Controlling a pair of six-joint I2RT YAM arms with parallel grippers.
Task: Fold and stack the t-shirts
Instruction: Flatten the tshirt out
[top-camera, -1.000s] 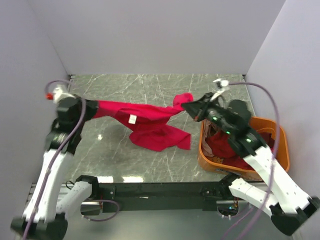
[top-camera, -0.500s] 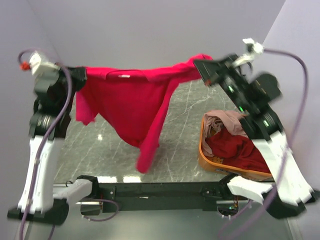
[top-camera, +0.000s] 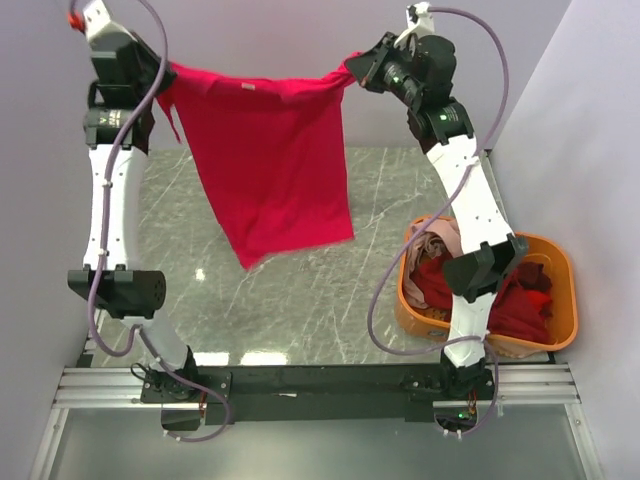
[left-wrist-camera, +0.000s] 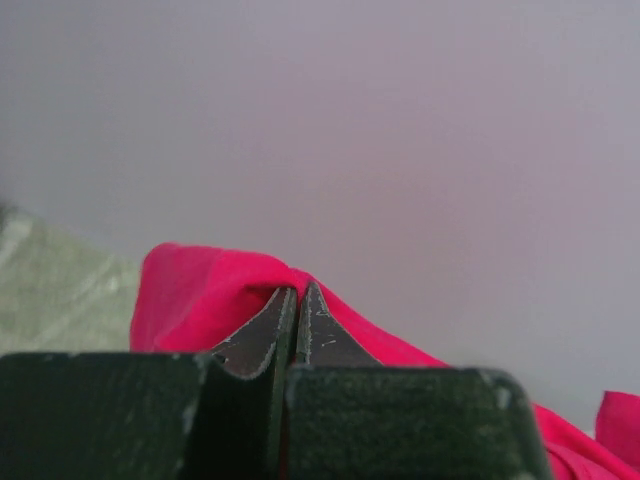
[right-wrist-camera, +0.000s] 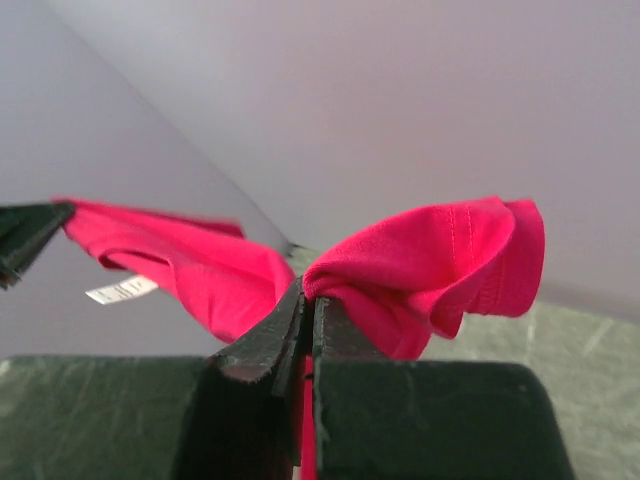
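A grey marbled bench (top-camera: 300, 300) sits between pale, bare walls. Nearest, by the right arm's base, an orange basket (top-camera: 545, 243) holds a dark red t-shirt (top-camera: 525, 305) and a pale pink t-shirt (top-camera: 437, 240), both far below either set of fingers. Farther back and high up, the left fingers (left-wrist-camera: 258, 335) are pressed together on one shoulder of the crimson-pink t-shirt (top-camera: 270, 160). The right fingers (right-wrist-camera: 268, 338) pinch the other shoulder, which is bunched. The shirt hangs stretched between them, with its white neck label (top-camera: 247, 88) roughly midway and its hem loose beneath. The step in hand looks like spreading the shirt before folding. The next move calls for lowering both ends together, kept taut, so the hem lands first and the body lies flat.
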